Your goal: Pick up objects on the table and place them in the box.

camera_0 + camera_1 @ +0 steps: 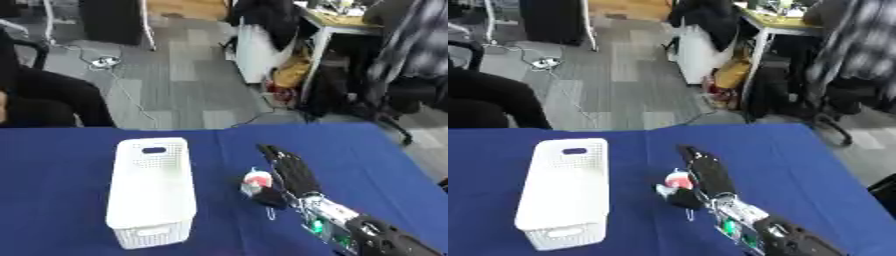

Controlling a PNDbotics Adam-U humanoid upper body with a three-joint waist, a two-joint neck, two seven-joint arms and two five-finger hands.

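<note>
Reaching in from the lower right of the frame, the right hand (pixel 293 172) lies stretched across the blue tabletop (pixel 52 165), its fingers (pixel 278 156) straight and released, pointing toward the upper left. Nothing is held in them. Just beside the hand, on its left and touching or very nearly touching the thumb side, sits the small object (pixel 255 181), a little red and white thing whose shape I can't make out further. A thin pale loop (pixel 271 214), maybe a cord or clip, trails from it toward the bottom of the frame.

So here's the relation that matters: the object sits left of the palm, low alongside the hand and not out ahead of the fingertips. The fingers have overshot it lengthwise; their long axis runs past it up the picture. To my eye the hand needs to close its thumb across, or draw back a touch, before any grasp can form.

The white box (pixel 150 192), a perforated basket with its long axis running up and down the frame, stands further left, near the object but apart from it, with bare blue cloth between.

The left hand shows in neither view, so the right one is clearly the nearer and the one in play. The pick isn't made yet.
</note>
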